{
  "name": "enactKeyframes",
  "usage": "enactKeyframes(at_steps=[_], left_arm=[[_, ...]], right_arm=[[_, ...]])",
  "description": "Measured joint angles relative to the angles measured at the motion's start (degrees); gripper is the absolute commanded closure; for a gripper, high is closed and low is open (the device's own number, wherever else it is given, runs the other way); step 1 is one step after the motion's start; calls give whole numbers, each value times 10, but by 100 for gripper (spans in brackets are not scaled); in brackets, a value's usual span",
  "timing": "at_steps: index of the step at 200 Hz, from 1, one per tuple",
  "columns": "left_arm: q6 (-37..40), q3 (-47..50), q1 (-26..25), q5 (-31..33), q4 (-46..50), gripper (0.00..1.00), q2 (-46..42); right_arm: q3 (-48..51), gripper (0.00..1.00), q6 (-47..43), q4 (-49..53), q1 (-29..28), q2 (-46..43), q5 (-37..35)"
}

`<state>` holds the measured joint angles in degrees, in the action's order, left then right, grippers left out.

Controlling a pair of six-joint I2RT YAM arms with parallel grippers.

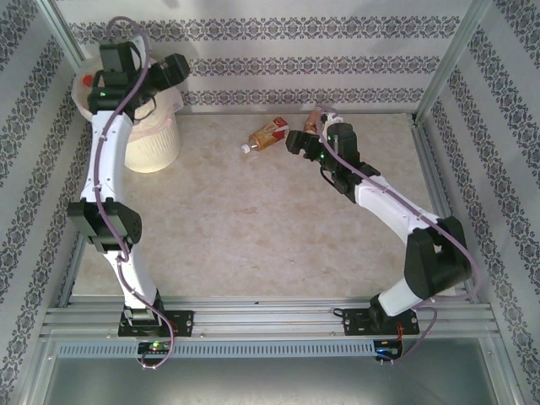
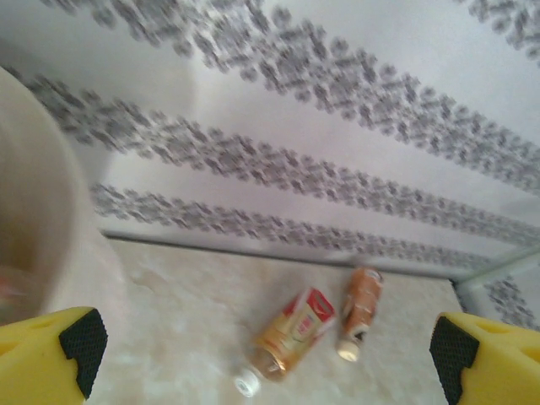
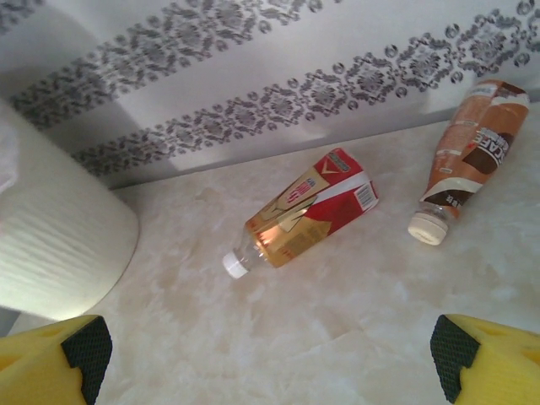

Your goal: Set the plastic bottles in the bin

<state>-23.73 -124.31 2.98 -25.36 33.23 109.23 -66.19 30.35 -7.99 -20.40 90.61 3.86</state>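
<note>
Left tool (image 2: 267, 344) hangs spread and empty at the bin (image 1: 152, 148), a drop-off pose; right tool (image 3: 270, 346), also spread, hovers over the red-label bottle (image 3: 304, 215) and brown-label bottle (image 3: 468, 160) right of the bin, likely choosing one.

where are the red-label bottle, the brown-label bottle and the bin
red-label bottle (image 3: 312, 211), right wrist view, middle of its label
brown-label bottle (image 3: 475, 139), right wrist view, middle of its label
bin (image 1: 154, 148), top external view, bare side wall

Bin (image 1: 153, 148) in far-left corner, one bottle (image 1: 268, 135) lying to its right, second bottle (image 3: 472, 148) just right of that
</note>
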Motion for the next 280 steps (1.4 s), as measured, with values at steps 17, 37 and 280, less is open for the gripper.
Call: enactKeyframes(at_steps=[17,37,280], left_arm=[[-12,79,-30,-1,-35,0,-30],[-19,154,-66,0,-68,0,-55],[83,322,-175,83,-146,0,-29]], right_arm=[[-42,2,11,7,17,49,16],[-98,2,21,19,33,109,34],[-840,52,130,565,71,662,-69]])
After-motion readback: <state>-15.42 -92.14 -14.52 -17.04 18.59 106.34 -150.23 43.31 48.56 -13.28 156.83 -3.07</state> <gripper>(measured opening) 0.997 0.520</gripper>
